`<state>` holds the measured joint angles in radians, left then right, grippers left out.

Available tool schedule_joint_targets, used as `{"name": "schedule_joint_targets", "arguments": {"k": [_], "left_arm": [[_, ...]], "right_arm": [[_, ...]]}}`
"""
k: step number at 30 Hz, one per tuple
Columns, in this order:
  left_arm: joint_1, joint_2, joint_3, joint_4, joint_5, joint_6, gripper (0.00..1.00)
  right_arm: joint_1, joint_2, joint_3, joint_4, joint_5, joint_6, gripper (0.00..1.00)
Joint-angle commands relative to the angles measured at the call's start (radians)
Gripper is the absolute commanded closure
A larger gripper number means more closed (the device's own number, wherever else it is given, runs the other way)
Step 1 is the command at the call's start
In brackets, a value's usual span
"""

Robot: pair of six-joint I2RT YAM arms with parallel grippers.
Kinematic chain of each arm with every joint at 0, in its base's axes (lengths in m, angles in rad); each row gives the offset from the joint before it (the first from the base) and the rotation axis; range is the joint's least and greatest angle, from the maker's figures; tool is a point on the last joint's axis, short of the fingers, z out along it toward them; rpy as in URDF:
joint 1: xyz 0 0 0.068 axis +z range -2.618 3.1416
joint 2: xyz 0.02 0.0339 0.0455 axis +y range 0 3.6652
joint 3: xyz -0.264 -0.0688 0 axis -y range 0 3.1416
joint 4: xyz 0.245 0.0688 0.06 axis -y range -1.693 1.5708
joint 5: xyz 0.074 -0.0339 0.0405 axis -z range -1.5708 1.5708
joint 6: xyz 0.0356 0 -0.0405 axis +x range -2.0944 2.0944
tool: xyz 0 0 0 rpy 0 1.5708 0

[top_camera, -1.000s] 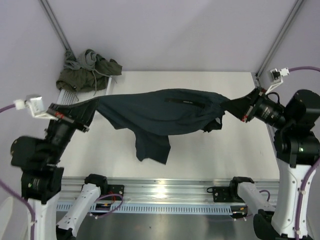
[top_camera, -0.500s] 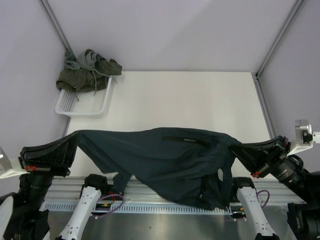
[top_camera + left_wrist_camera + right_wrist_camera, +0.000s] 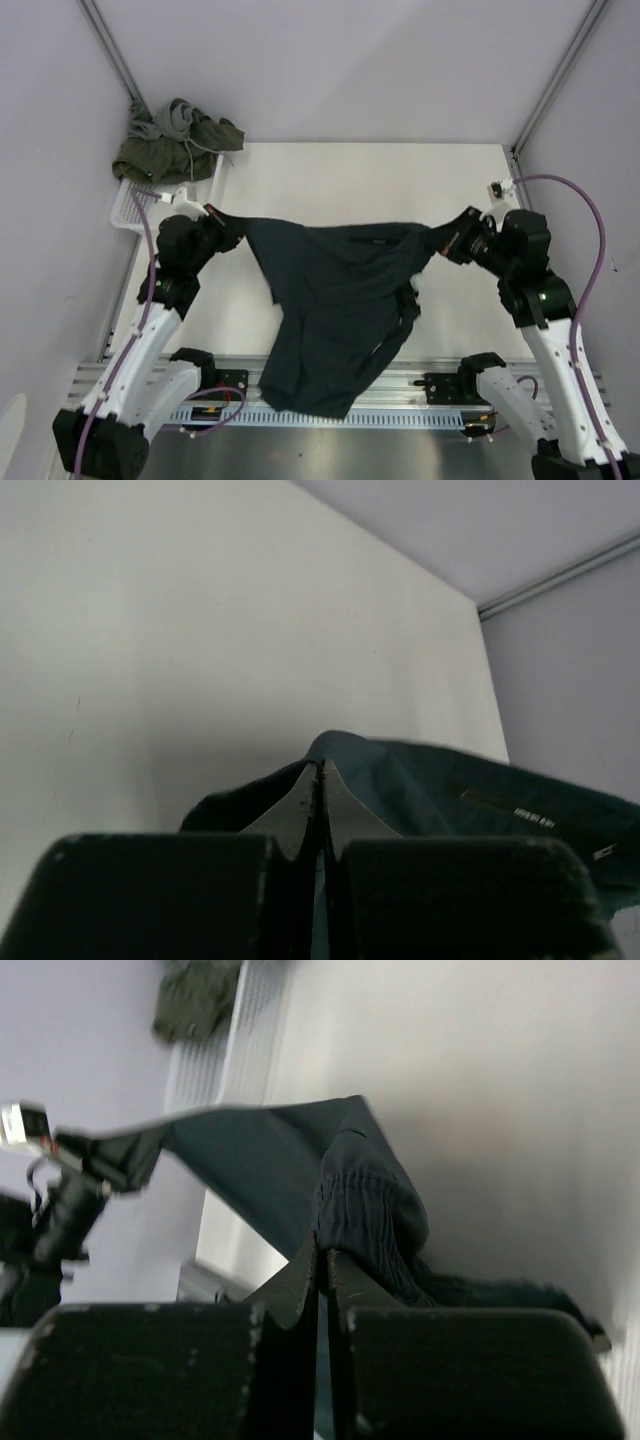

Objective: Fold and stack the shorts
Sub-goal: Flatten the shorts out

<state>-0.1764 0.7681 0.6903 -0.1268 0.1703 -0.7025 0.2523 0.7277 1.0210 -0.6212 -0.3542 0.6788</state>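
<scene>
- Holds the navy shorts [image 3: 340, 300] off the surface [image 3: 330, 180] by two upper corners. Left pincer [image 3: 226, 226] clamped shut on one corner, right pincer [image 3: 455, 240] clamped shut on the other, with a bunch of gathered waistband in its grip.
- Sags deep in the middle. Reaches, seen from above, past the near edge and over the metal rail [image 3: 230, 372] by the arm bases; cannot tell whether touching it.
- Could snag there: dragging the hem across the rail or the arm mounts likely to catch cloth and tug a corner free.
- Could slip from either pincer: only a thin pinch of fabric in the left one, and more pulling apart likely to strain both grips.
- Could land skewed or creased if lowered as hung, with the lower part twisted and lopsided; probably a crooked fold afterwards.
- Could brush the white basket [image 3: 135, 208] at the far left, or the olive shorts [image 3: 165, 155] heaped over its far end, if swung that way; well apart for now.
</scene>
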Motion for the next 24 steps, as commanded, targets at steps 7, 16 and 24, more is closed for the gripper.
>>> {"name": "schedule_joint_targets", "arguments": {"k": [7, 16, 24], "left_arm": [[-0.003, 0.071, 0.014, 0.283, -0.158, -0.038, 1.0], [-0.005, -0.094, 0.081, 0.326, -0.037, -0.025, 1.0], [-0.005, -0.377, 0.267, 0.075, 0.041, -0.002, 1.0]], "right_arm": [[-0.509, 0.234, -0.007, 0.472, -0.475, 0.122, 1.0], [-0.536, 0.129, 0.14, 0.427, -0.577, 0.102, 1.0], [-0.538, -0.126, 0.37, 0.14, -0.559, 0.064, 1.0]]}}
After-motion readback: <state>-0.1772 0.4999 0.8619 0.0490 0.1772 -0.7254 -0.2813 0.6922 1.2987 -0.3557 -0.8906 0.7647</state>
